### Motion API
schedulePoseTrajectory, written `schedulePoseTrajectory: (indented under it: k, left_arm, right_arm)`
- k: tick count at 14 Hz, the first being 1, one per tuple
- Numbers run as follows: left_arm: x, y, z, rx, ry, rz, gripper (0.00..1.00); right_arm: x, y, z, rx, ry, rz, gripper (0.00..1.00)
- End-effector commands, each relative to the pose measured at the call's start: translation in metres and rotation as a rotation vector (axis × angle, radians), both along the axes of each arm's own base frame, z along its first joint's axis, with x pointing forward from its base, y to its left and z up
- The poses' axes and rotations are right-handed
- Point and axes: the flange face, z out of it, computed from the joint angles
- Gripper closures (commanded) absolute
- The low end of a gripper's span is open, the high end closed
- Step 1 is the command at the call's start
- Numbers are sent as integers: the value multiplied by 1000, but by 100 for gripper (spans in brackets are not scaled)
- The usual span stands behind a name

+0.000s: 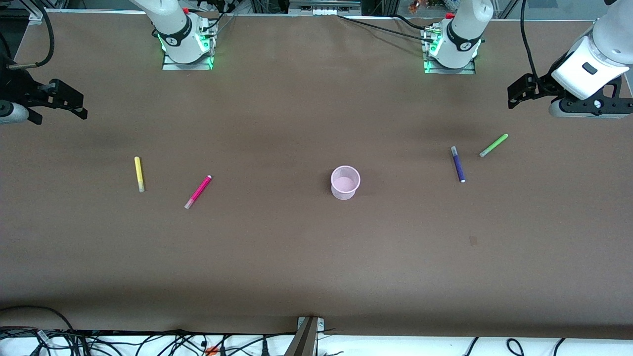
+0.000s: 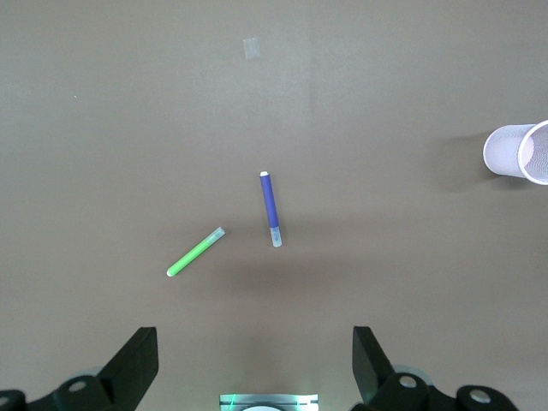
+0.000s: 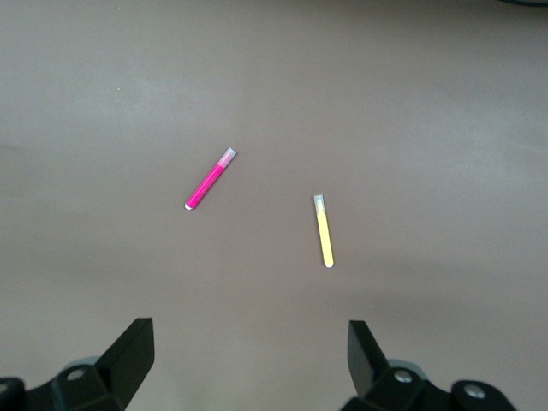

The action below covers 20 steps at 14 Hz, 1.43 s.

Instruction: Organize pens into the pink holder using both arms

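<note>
standing upright near the middle of the brown table (image 1: pixel 277 257): the pink holder (image 1: pixel 345 182), holding no pens. lying flat toward the right arm's end: the yellow pen (image 1: pixel 139 174) and, just beside it toward the holder, the pink pen (image 1: pixel 198 192), apart from each other. lying flat toward the left arm's end: the blue pen (image 1: pixel 458 164) and the green pen (image 1: pixel 493 145), close together but not touching. hanging high over the table's left-arm end, fingers spread wide and gripping nothing: the left gripper (image 2: pixel 254 364). hanging likewise over the right-arm end, fingers wide apart and holding nothing: the right gripper (image 3: pixel 251 360).
</note>
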Motion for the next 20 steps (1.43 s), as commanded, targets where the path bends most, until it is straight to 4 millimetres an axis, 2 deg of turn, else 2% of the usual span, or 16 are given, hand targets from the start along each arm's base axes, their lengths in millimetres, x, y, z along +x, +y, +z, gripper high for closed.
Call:
schedulePoseTrajectory:
  k: [1,16,18,20]
  left_arm:
    - [0,-2,5,-3,6,0,0]
    - [-1,0,4,-2,18,11,0]
    - [-7,0,-1,6,66,30,0]
    - [-4,3,-24,20,163,38,0]
  right_arm:
    - [0,4,1,19,-10,16,0]
    - [7,6,4,19,-47,10,0]
    - [7,7,5,19,-47,13,0]
    - [7,8,3,19,-40,13,0]
